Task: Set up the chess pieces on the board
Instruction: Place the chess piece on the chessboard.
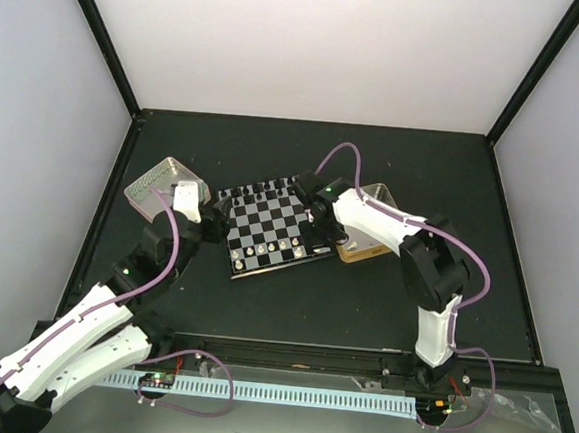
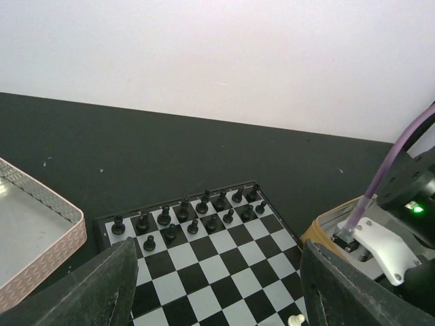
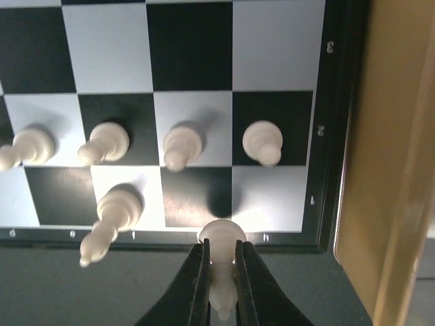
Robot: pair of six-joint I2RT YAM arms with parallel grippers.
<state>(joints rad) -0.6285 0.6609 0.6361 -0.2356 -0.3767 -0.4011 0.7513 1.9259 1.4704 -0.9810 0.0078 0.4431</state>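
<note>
The board (image 1: pixel 271 227) lies at the table's middle. Black chess pieces (image 2: pixel 183 213) fill its two far rows. White pawns (image 3: pixel 262 141) stand along the second near row, and a taller white piece (image 3: pixel 113 212) is in front of them. My right gripper (image 3: pixel 221 250) is shut on a white piece (image 3: pixel 221 234), held just above the board's near edge by the right corner squares; its shadow falls on the last black square. My left gripper (image 2: pixel 231 299) stands open over the board's left side, with nothing between its fingers (image 2: pixel 102 285).
A gold-rimmed tin (image 3: pixel 387 170) sits right against the board's right edge, under my right arm (image 1: pixel 370 218). A pale silver-pink tin (image 2: pixel 34 231) lies to the board's left. Walls close in the dark table (image 1: pixel 292 307).
</note>
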